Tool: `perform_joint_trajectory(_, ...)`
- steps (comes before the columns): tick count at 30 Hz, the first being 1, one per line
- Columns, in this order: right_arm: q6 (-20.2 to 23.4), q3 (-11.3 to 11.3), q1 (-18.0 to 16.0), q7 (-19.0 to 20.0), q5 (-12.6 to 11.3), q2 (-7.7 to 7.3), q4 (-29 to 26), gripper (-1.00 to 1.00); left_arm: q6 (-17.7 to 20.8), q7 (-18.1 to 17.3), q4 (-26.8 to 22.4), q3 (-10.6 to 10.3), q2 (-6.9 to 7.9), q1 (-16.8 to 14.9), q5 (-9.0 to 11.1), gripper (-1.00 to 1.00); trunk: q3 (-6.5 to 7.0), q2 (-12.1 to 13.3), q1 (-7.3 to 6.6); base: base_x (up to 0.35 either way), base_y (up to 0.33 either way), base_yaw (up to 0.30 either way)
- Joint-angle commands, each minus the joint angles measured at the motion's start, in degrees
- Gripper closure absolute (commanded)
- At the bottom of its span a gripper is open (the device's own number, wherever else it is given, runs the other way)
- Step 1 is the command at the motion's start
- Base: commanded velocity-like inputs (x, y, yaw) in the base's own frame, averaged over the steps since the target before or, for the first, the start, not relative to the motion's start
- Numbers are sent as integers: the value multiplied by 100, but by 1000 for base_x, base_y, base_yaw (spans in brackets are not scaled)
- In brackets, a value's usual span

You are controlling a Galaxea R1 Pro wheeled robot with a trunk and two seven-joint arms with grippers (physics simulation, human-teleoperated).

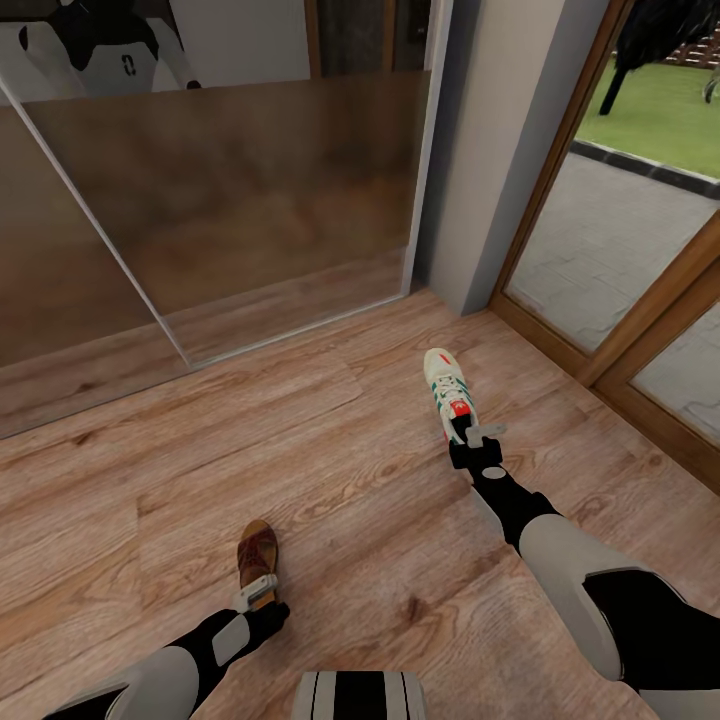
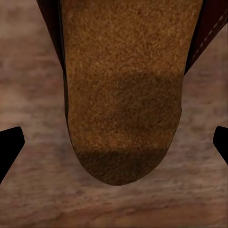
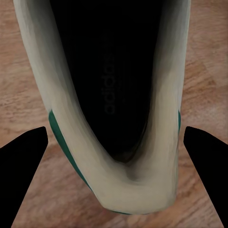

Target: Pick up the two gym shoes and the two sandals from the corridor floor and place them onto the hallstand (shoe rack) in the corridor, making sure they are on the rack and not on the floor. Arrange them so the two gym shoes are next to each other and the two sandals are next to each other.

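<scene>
One white gym shoe point(image 1: 447, 385) with green stripes and a red tongue patch lies on the corridor floor point(image 1: 330, 460), toe pointing away from me. My right gripper point(image 1: 478, 436) is at its heel, open. In the right wrist view the shoe's heel opening point(image 3: 114, 95) sits between the dark fingertips point(image 3: 26, 166). One brown sandal point(image 1: 257, 550) lies nearer me on the left. My left gripper point(image 1: 258, 592) is open at its near end, and the left wrist view has the suede-like footbed point(image 2: 123, 95) between wide-spread fingertips point(image 2: 9, 145). The hallstand is out of view.
A large reflective sliding panel point(image 1: 230, 200) runs along the back. A grey wall corner point(image 1: 490, 180) stands to its right, then wood-framed glass doors point(image 1: 620, 250) onto a patio. My base point(image 1: 358, 695) is at the lower edge.
</scene>
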Motion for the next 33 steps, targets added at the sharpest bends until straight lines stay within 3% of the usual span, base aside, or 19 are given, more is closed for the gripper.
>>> perform_joint_trajectory(1, -5, 24, -3, -37, 56, -1, 5, 100, 35, 25, -16, -4, -3, 2, 60, -100, -3, -1, -1, 12, 0, 0)
perform_joint_trajectory(30, -8, 24, -3, -37, 55, -10, 5, 100, 41, 25, -16, -18, -3, 3, 60, -100, -3, -1, -1, 3, 0, 0)
perform_joint_trajectory(33, -8, 24, -3, -37, 56, -10, 5, 100, 42, 25, -18, -20, -3, 2, 60, -100, -70, -5, 7, 0, 0, 0)
